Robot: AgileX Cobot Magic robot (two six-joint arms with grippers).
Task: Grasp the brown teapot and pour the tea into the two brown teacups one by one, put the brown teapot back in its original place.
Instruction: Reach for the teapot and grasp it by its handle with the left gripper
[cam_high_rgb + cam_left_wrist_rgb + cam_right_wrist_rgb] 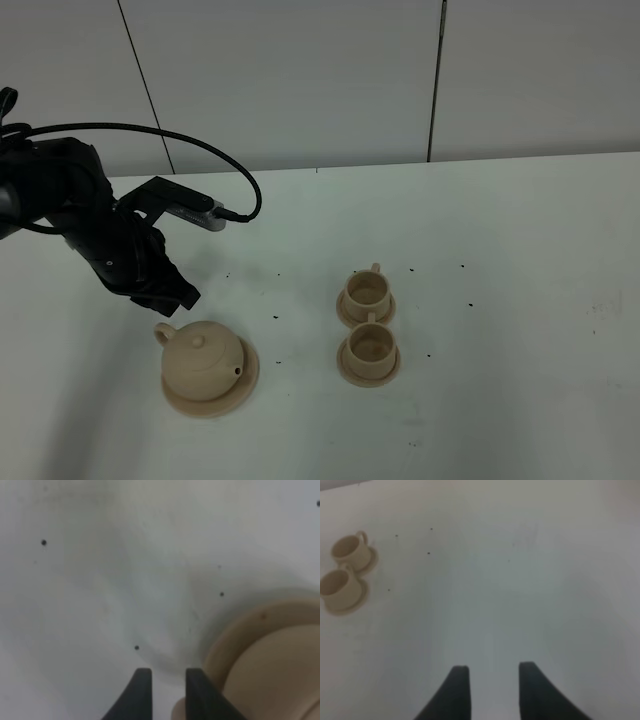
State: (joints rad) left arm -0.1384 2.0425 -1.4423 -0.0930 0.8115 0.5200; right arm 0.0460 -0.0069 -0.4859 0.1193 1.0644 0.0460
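Tan-clay brown teapot (203, 358) sits on its saucer (249, 380) at lower left, the left gripper (178, 297) just beside its handle (163, 332), jaws narrowly parted and empty; so slim a gap could strike the handle and skid the pot.

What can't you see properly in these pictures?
- Inside the teapot: its lid covers it in the high view.
- Teapot in the left wrist view: blurred and cut off by the edge.
- Tips of the left pincer in the high view: hidden by the dark arm.
- Tea in the cups: too small to tell.
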